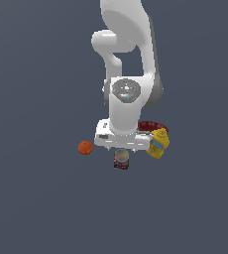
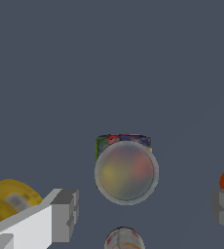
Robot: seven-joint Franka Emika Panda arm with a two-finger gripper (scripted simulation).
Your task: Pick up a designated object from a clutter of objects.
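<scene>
Small short can (image 2: 126, 171) with a silvery round top and blue-and-red label stands on the grey floor, under the white gripper (image 2: 143, 214), whose grey fingers (image 2: 65, 215) are spread wide, touching nothing. Approach looks done; descent, closing and lifting remain.

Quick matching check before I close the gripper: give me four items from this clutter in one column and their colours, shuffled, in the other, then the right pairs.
Items:
1. ball
2. bottle
3. bowl
4. short can

Colours:
A. dark red
B. silvery top with a multicoloured label
C. orange
D. yellow

Pairs: 1-C, 2-D, 3-A, 4-B. The gripper is open, and in the wrist view the short can lies between its fingers.
</scene>
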